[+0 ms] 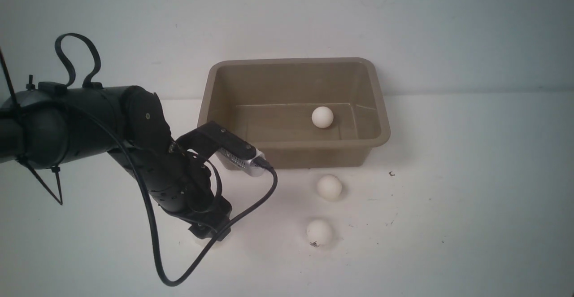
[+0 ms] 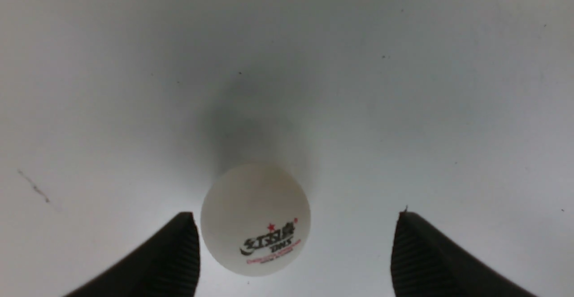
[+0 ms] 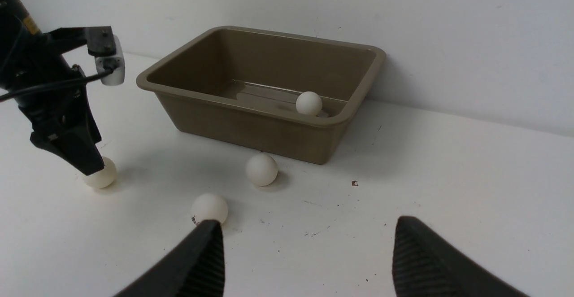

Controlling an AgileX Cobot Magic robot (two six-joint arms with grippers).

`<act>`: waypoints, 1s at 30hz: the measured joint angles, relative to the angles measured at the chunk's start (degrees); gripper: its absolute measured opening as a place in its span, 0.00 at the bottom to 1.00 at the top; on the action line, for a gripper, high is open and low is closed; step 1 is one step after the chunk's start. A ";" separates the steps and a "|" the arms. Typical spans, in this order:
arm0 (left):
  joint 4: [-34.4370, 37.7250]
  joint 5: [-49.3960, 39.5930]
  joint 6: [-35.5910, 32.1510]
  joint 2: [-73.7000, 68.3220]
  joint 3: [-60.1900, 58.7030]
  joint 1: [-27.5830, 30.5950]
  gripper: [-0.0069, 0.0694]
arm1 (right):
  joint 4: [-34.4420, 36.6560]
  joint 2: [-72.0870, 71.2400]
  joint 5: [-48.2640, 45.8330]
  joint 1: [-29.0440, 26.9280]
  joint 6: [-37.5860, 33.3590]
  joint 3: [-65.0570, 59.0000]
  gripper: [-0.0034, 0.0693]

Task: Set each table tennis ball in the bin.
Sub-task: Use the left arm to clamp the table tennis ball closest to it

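Done: far ball (image 1: 322, 117) inside the bin (image 1: 293, 144), one of four.
Left to do: three balls out on the desk (image 1: 448, 220), none lifted yet.
Right gripper (image 3: 307, 238): open wide, nothing in it.
Left gripper (image 1: 210, 236): down at the desk toward the left edge, open wide around a ball, not squeezing it.
Ball at the left gripper (image 2: 255, 218): on the desk, right by one finger, well apart from the other; white, round, black and red print.
Ball with dark mark (image 1: 319, 232): mid desk, in front of the bin; white, smooth.
Next ball (image 1: 329, 186): just beside the bin's near wall; plain white.
Bin: at the desk's far edge by the wall; grey-brown, sloping walls, round corners.
Far ball: on the bin's floor, white.
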State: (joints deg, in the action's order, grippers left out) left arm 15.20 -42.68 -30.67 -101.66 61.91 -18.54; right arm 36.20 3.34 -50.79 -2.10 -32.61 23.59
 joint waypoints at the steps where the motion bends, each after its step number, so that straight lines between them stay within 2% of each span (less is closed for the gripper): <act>1: -0.28 0.00 0.02 -0.39 0.00 0.00 0.76 | 0.00 0.00 0.00 0.00 0.00 0.00 0.68; 12: -2.25 2.76 0.44 -5.24 0.00 0.00 0.76 | 0.05 0.00 0.00 0.00 0.00 0.00 0.68; 14: -2.25 2.76 0.57 -5.98 0.00 0.00 0.72 | 0.05 0.00 0.00 0.00 0.00 0.00 0.68; 17: -2.50 2.71 0.88 -6.18 0.00 0.00 0.54 | 0.05 0.00 0.00 0.00 0.00 0.00 0.68; 22: -2.12 2.59 0.73 -1.59 0.00 -0.12 0.54 | 0.05 0.00 0.00 0.00 0.00 0.00 0.68; 27: 0.48 3.15 -5.54 7.57 0.00 -0.43 0.54 | 0.00 0.00 0.00 0.00 0.00 0.00 0.68; 30: 2.72 9.90 -11.47 11.86 0.00 -0.45 0.54 | 0.00 0.00 0.00 0.00 0.00 0.00 0.68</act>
State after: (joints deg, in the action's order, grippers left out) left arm 17.92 -32.78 -42.14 -89.80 61.91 -18.99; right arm 36.20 3.34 -50.79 -2.10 -32.61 23.59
